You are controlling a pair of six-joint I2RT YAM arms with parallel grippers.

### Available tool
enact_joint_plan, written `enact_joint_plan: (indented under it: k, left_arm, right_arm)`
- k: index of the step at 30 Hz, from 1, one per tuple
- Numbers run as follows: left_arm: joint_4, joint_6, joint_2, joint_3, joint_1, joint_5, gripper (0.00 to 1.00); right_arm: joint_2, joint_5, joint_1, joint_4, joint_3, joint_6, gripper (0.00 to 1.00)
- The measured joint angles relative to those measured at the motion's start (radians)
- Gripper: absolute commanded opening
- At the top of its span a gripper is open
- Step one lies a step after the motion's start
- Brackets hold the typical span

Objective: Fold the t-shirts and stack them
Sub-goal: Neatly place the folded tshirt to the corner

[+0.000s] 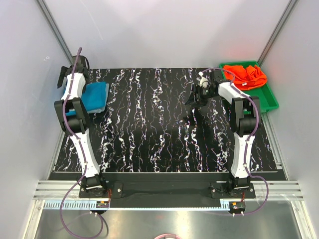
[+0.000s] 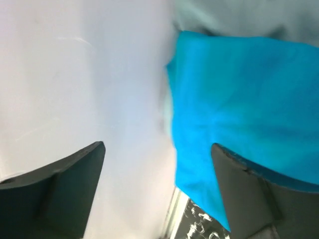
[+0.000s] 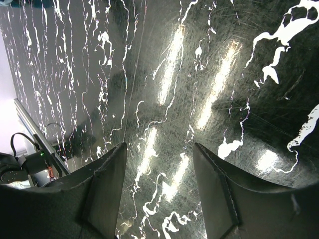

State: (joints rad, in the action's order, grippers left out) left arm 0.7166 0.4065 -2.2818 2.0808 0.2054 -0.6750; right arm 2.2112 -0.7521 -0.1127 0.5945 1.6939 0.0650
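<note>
A folded teal-blue t-shirt [image 1: 94,96] lies at the far left of the black marbled table; it fills the right of the left wrist view [image 2: 239,99], with a strip of pale grey-blue cloth [image 2: 234,17] above it. My left gripper [image 1: 67,77] is open and empty, just left of the teal shirt, over the table's left edge. A crumpled orange-red t-shirt [image 1: 245,73] lies in the green tray [image 1: 266,99] at the far right. My right gripper [image 1: 198,94] is open and empty above bare table [image 3: 159,99], left of the tray.
White walls close in the table on the left, back and right. The table's left edge with its metal rail [image 2: 172,214] shows under the left gripper. The arm bases stand on the rail [image 1: 164,191] at the near edge.
</note>
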Motion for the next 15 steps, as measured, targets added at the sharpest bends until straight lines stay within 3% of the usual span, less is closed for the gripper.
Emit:
enact_joint_plan:
  k: [9, 15]
  left_arm:
    - [-0.082, 0.012, 0.001, -0.029, -0.030, -0.111, 0.99]
    - [-0.051, -0.046, 0.066, -0.072, -0.163, -0.089, 0.99]
  right_arm:
    - [-0.024, 0.008, 0.000, 0.000, 0.000, -0.001, 0.66]
    - [-0.100, 0.048, 0.001, -0.018, -0.005, -0.003, 0.70]
